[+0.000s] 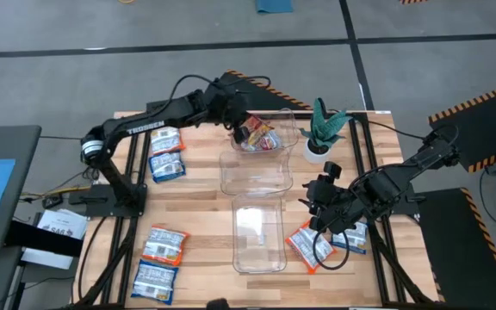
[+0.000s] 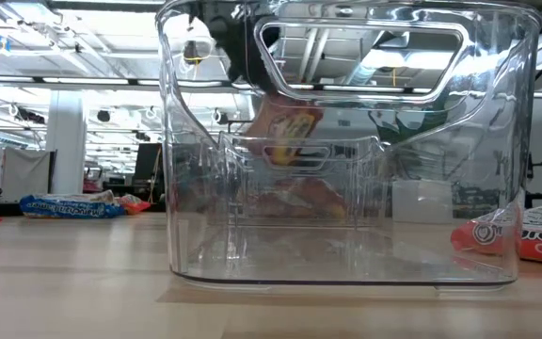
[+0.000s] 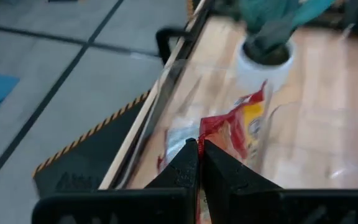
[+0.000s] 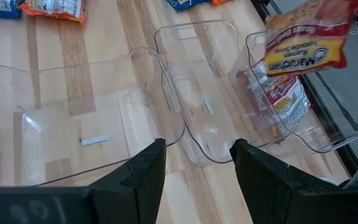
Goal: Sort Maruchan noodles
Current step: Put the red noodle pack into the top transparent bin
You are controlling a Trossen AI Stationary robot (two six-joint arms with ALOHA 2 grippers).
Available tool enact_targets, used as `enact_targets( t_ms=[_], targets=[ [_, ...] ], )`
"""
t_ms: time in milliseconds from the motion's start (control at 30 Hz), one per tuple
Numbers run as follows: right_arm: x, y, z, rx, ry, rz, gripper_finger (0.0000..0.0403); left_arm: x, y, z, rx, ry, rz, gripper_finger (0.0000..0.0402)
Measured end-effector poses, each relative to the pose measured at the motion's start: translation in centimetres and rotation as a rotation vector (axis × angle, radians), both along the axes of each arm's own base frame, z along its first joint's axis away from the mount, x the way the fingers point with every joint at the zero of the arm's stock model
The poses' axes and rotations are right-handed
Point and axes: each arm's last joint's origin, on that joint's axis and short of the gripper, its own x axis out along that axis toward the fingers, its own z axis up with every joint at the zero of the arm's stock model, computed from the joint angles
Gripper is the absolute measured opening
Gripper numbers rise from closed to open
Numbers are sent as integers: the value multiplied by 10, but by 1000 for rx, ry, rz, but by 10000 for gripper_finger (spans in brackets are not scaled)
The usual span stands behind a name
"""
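Noodle packets lie scattered over the wooden worktop, where three clear bins stand in a row down the middle. The left pincer hangs over the far bin with its fingers clamped together on the top edge of a red packet, which dangles above the bin's opening; the right wrist view shows this packet in the air over another red packet already lying inside that bin. The middle bin and the near bin hold no packets. The right pincer hovers just beside the near bin on its right side, its fingers standing well apart and gripping nothing. Below it on the worktop lie a red packet and a blue-and-white packet, close together. On the left side of the worktop an orange-and-white packet and a blue-and-white packet lie near the left arm's base, and two more packets lie at the near left corner. A small potted plant stands just beside the far bin.
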Motion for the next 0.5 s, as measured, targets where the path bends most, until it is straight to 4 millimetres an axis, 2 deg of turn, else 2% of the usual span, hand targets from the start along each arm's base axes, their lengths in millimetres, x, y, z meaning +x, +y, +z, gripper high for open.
enact_targets(
  t_ms=[167,267,500],
  targets=[
    [0,0,0,0,0,0,211,-7,20,-15,-16,-9,64,0],
    [0,0,0,1,-1,0,211,-10,26,-17,-62,-47,65,0],
    [0,0,0,1,-1,0,211,-6,20,-19,-114,-68,7,0]
  ],
)
